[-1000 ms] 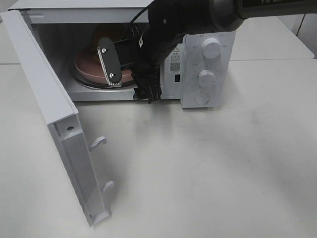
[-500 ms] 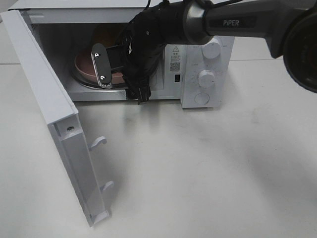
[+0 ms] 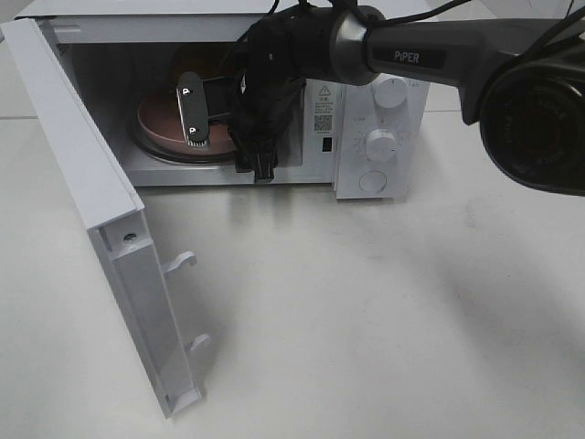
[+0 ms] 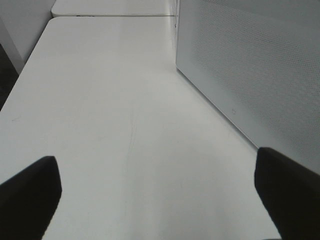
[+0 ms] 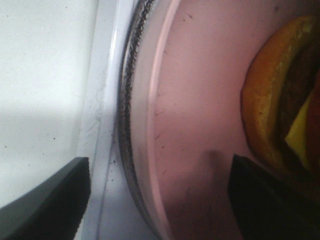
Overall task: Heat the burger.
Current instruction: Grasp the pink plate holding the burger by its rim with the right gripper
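Observation:
The burger [image 3: 194, 62] sits on a round pink plate [image 3: 157, 123] on the glass turntable inside the open white microwave [image 3: 379, 101]. In the right wrist view the burger's golden bun, dark patty and yellow cheese [image 5: 280, 100] show at the edge of the pink plate [image 5: 200, 100]. My right gripper [image 3: 203, 112] reaches in through the doorway just above the plate's front rim. Its fingers stand wide apart and hold nothing [image 5: 160, 200]. My left gripper [image 4: 160, 195] is open and empty over the bare table beside the microwave's perforated side wall. It is out of the high view.
The microwave door [image 3: 91, 192] swings far out toward the front left, with two latch hooks [image 3: 181, 262] on its edge. The control panel with two knobs [image 3: 381, 144] is right of the cavity. The black right arm [image 3: 430, 57] crosses above the panel. White table [image 3: 384, 311] lies in front.
My right gripper has moved a little deeper into the cavity and leftward over the plate. The arm has swung across the top right of the view. Plate and burger have not moved.

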`<action>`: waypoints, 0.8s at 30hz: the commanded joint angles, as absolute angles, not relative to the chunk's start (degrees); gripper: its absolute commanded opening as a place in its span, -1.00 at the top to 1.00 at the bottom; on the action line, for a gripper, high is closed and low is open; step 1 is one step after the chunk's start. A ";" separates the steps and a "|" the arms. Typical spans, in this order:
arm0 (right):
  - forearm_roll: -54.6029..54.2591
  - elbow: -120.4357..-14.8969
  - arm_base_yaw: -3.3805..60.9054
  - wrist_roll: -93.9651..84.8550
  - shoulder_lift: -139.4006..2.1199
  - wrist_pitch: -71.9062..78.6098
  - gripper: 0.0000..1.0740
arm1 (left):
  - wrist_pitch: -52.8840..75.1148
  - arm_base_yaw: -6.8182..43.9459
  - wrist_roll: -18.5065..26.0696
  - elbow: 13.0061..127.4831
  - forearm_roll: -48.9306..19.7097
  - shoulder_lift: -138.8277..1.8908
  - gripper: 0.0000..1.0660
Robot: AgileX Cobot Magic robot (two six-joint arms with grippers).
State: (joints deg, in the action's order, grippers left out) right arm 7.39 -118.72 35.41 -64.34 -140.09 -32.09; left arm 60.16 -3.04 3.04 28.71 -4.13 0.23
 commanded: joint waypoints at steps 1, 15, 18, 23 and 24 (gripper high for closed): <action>7.28 -119.81 35.24 -63.94 -141.06 -32.20 -0.19 | 59.36 -3.09 2.92 28.48 -4.13 1.49 -0.87; 6.93 -120.21 35.41 -65.83 -142.21 -31.74 1.00 | 59.36 -3.09 2.92 28.48 -4.13 1.49 -0.87; 6.88 -120.21 35.41 -66.35 -141.86 -32.89 1.00 | 59.36 -3.09 2.92 28.48 -4.13 1.49 -0.87; 5.73 -120.15 35.41 -69.04 -141.46 -34.43 1.00 | 59.36 -3.09 2.92 28.48 -4.13 1.49 -0.87; 5.73 -120.15 35.41 -69.04 -141.46 -34.43 1.00 | 59.36 -3.09 2.92 28.48 -4.13 1.49 -0.87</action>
